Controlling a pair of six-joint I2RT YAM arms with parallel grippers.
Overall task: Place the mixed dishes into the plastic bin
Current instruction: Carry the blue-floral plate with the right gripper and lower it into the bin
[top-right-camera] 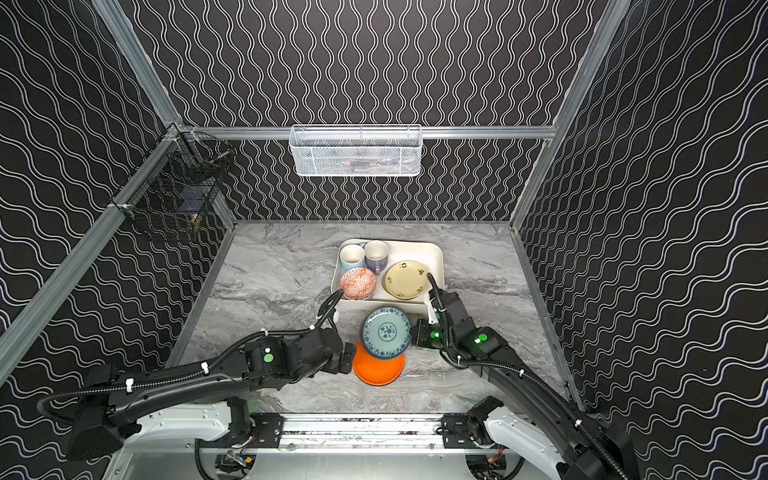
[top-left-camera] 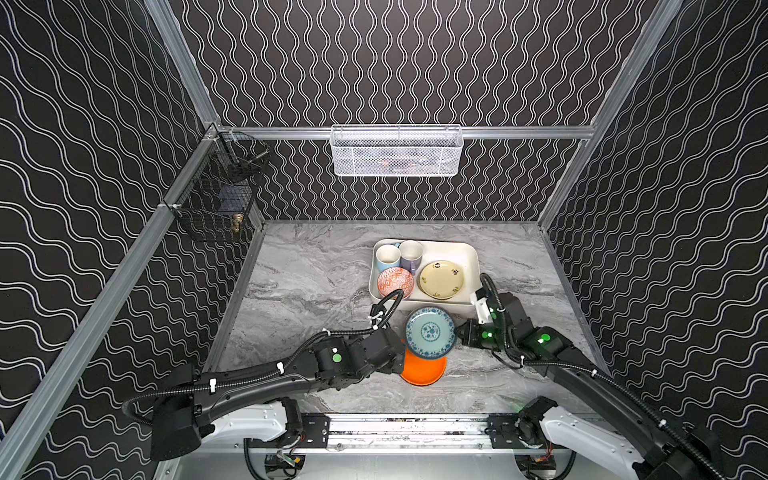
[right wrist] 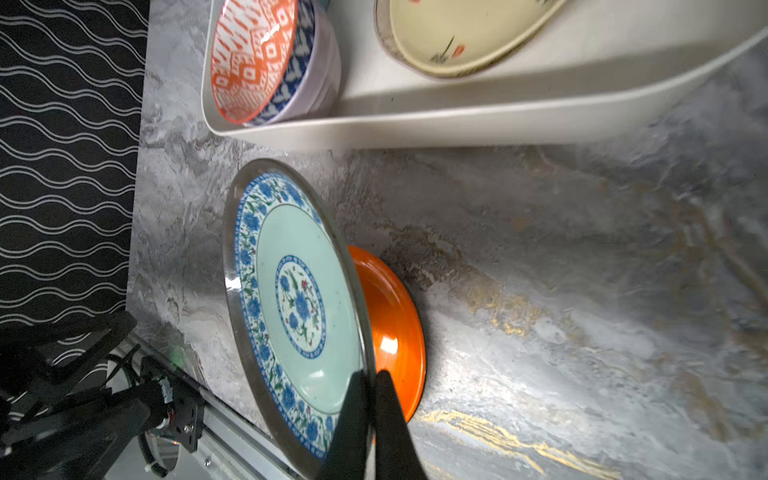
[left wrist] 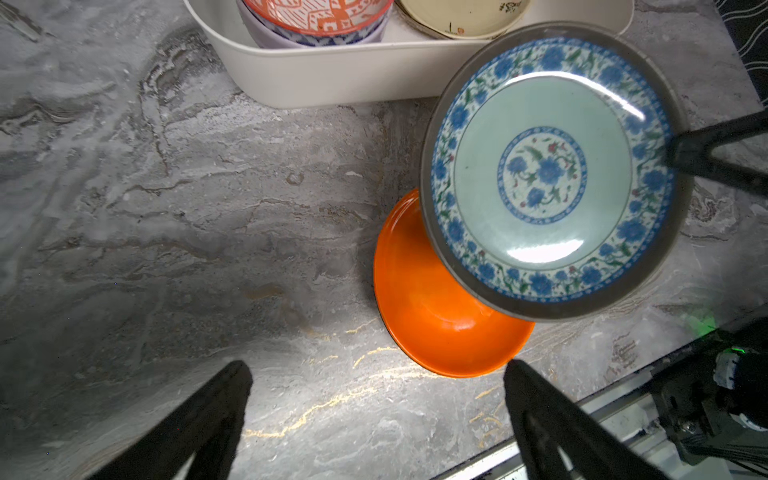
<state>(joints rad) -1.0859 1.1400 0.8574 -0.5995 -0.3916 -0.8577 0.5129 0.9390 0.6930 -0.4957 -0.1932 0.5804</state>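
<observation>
My right gripper [right wrist: 372, 376] is shut on the rim of the teal-patterned plate [top-left-camera: 430, 332], which hangs tilted above the table in front of the plastic bin [top-left-camera: 467, 249]. Under it the orange plate [top-left-camera: 424, 370] lies flat on the table, partly covered. My left gripper [left wrist: 376, 368] is open and empty just left of the orange plate [left wrist: 432, 316]. The bin holds a light-blue mug [top-left-camera: 387, 257], a lilac mug [top-left-camera: 410, 251], an orange-patterned bowl [top-left-camera: 395, 282] nested in a lilac bowl [right wrist: 328, 75], and a mustard plate [top-left-camera: 441, 279].
A white wire-mesh basket [top-left-camera: 397, 150] hangs on the back wall and a black wire basket [top-left-camera: 216, 195] on the left wall. A metal rail [top-left-camera: 407, 432] with both arm bases runs along the table's front edge. Patterned walls close in three sides.
</observation>
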